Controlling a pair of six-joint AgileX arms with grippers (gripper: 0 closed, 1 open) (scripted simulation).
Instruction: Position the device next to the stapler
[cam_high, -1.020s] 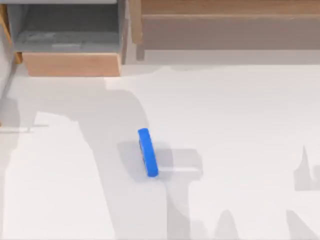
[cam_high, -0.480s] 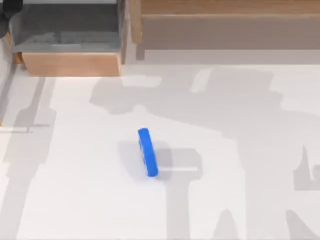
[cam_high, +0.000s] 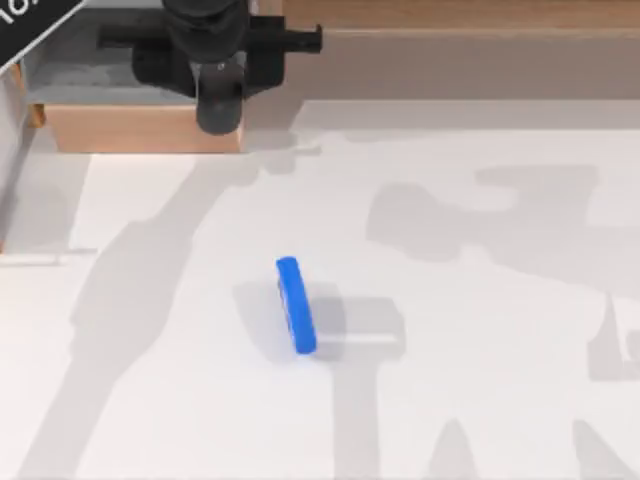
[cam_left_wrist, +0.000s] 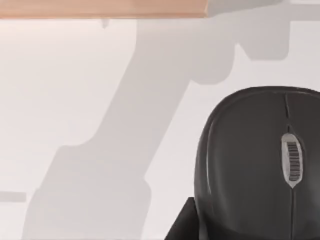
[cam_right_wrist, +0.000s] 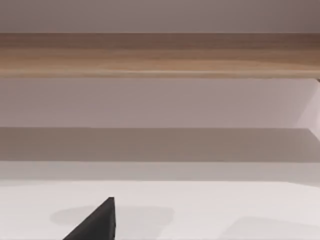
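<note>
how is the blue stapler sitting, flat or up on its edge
On its edge: the top view shows the blue stapler as a narrow strip on the white table.

One blue stapler (cam_high: 296, 305), one black mouse (cam_left_wrist: 257, 165), one wooden shelf (cam_right_wrist: 160, 54)

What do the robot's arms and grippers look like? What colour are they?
The left arm is black and chunky, built from rounded, barrel-like parts with a short bar sticking out sideways, seen at the top view's upper left. White lettering marks a black piece in that corner. In the right wrist view, a flat black wedge of the right gripper pokes in.
</note>
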